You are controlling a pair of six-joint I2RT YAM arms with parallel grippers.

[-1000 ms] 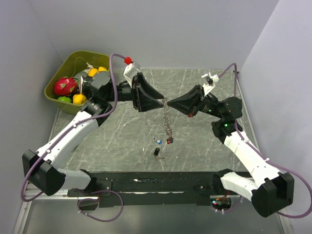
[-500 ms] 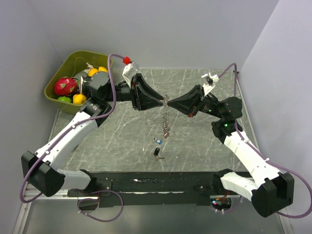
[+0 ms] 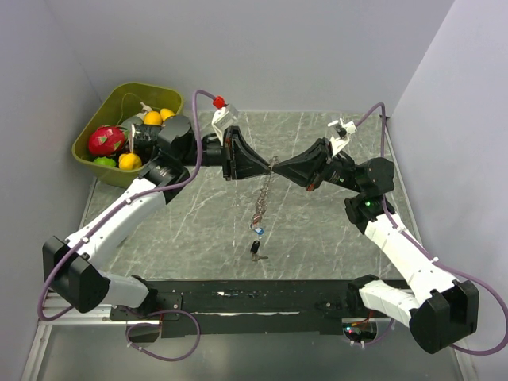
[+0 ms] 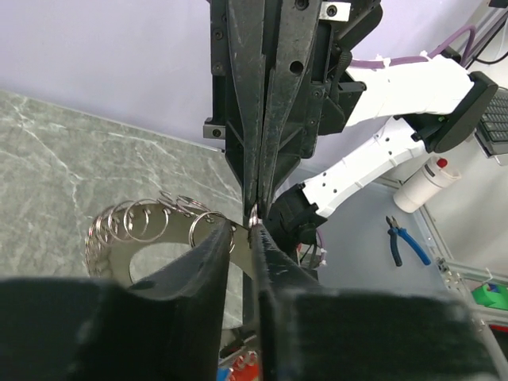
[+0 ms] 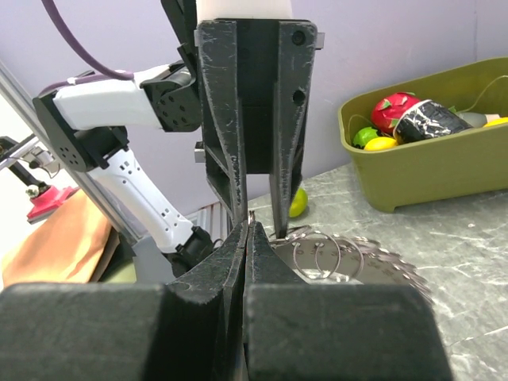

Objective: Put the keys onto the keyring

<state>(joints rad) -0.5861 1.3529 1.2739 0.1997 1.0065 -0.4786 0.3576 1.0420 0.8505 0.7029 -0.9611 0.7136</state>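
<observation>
Since a second ago the left arm has barely moved but its jaws have narrowed; the keyring (image 3: pixel 262 198) has swung, its low end now hanging toward 7 o'clock rather than 6. From above, the two pairs of jaws meet tip to tip over the middle of the surface (image 3: pixel 190 218), and the keyring dangles from that meeting point. The keys (image 3: pixel 255 248) lie on the surface at 6 o'clock of the ring's low end, a blue head close under it and a dark one nearer the arm bases. A green bin (image 3: pixel 123 97) of fruit sits at the 10 o'clock corner.

From the left wrist, the left fingers (image 4: pixel 208 258) stand a narrow gap apart on either side of a wire loop, closing; whether they touch it I cannot tell. The right jaws come down from 12 o'clock, clenched on that loop; the ring's fan spreads toward 9 o'clock.

From the right wrist, the right fingers (image 5: pixel 234 262) press together, grasping the keyring's loop at their tips. The left jaws hang from 12 o'clock with a gap between them; more loops lie toward 3 o'clock.
</observation>
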